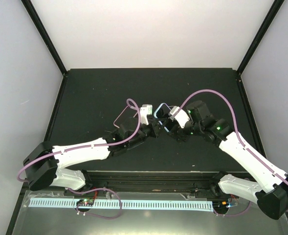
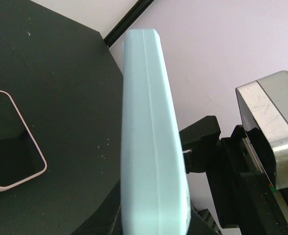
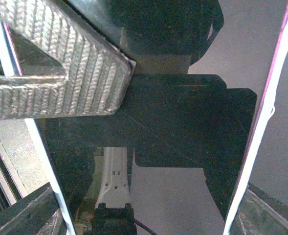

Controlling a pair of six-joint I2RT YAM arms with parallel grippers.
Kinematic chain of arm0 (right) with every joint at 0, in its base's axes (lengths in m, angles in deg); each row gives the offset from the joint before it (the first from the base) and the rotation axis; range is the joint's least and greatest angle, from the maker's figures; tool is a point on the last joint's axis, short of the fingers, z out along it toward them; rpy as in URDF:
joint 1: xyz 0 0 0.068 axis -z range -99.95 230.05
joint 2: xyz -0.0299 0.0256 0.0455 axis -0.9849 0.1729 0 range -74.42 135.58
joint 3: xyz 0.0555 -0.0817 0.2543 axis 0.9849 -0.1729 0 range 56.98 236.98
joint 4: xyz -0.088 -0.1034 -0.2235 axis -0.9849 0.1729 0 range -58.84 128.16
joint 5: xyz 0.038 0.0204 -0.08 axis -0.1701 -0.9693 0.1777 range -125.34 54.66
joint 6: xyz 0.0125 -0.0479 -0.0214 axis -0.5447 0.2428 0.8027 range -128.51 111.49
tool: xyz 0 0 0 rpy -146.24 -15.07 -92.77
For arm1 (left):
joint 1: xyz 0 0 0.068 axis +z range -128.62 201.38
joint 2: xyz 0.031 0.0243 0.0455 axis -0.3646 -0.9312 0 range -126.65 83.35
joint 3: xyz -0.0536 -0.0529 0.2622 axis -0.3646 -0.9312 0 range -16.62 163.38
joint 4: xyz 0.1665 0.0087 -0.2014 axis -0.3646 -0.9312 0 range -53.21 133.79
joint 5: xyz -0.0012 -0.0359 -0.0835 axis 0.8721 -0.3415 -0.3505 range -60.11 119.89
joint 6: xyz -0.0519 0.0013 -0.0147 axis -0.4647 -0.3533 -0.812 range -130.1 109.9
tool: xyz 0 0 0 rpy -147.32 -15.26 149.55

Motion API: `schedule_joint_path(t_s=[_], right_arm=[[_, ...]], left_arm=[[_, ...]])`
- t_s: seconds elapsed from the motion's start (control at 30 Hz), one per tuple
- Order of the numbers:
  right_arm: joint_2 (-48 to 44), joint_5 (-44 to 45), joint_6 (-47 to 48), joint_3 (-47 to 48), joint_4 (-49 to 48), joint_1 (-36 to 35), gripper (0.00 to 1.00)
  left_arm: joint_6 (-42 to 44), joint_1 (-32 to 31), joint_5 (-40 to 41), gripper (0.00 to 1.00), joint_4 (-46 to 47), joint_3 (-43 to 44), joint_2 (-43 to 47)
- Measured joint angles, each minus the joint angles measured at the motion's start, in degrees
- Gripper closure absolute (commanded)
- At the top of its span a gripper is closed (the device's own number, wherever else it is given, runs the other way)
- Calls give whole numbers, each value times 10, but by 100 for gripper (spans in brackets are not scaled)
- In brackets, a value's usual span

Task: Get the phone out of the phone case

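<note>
Right pincer (image 1: 169, 123) clamped on phone (image 1: 162, 111), long axis near upright; left pincer (image 1: 154, 128) grip unclear.

Near the middle of the table (image 1: 85, 93) the case (image 1: 161, 110) stands on edge between the two grippers. In the top view the left gripper (image 1: 152, 128) is at its 7 o'clock and the right gripper (image 1: 173, 122) at its 4 o'clock, both arms reaching in from the 6 o'clock edge. A rimmed slab (image 2: 9, 142) lies flat on the table at the case's 9 o'clock, beyond the left arm.
</note>
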Motion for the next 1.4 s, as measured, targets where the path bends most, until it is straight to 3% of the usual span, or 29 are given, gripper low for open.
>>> schedule_joint_path(t_s=[0.03, 0.07, 0.23, 0.37, 0.5, 0.6, 0.73, 0.93, 1.17, 1.4], right_arm=[[-1, 0, 0, 0, 0, 0, 4], [-1, 0, -1, 0, 0, 0, 1], [-11, -24, -4, 0, -5, 0, 0], [-28, -50, -4, 5, 3, -1, 0], [-35, -96, -4, 14, 22, -1, 0], [-39, -143, 4, 17, 36, -1, 2], [-39, -202, 39, 19, 51, -1, 9], [17, -303, 149, 29, 107, -1, 21], [50, -368, 233, 29, 137, -2, 39], [60, -406, 259, 29, 127, -3, 58]], left_arm=[[0, 0, -1, 98, 0, 0, 0], [0, 2, -3, 98, 0, 0, 0], [8, 31, -50, 98, -27, 0, 15], [43, 110, -140, 98, -80, 0, 69], [138, 185, -253, 98, -162, 20, 123], [233, 200, -352, 98, -227, 40, 146], [345, 200, -460, 98, -281, 30, 191], [433, 218, -527, 98, -282, -40, 250], [436, 243, -595, 98, -251, -53, 242], [411, 248, -654, 99, -203, -53, 226]])
